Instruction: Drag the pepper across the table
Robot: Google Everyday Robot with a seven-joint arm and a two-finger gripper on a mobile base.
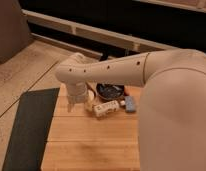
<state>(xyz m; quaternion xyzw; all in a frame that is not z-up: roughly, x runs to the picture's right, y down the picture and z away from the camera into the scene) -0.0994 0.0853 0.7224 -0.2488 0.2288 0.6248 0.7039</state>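
Planks of light-brown wood form the table [91,145], with a dark grey mat [28,125] along its left edge in this view. Near the table's far end the gripper [76,104] points down, fingers spread wide, gripping nothing visible. Just beside it lie a white bottle [106,108] and a small blue object [130,104]. Behind them sits a dark bowl [110,91], its contents unclear. Which item is the pepper, I cannot tell.

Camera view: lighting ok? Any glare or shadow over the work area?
Camera view: warm, dim light, background nearly black; no glare on the table; the arm covers the picture's right side and shades the dark bowl; the gripper hangs near the table's far left corner.
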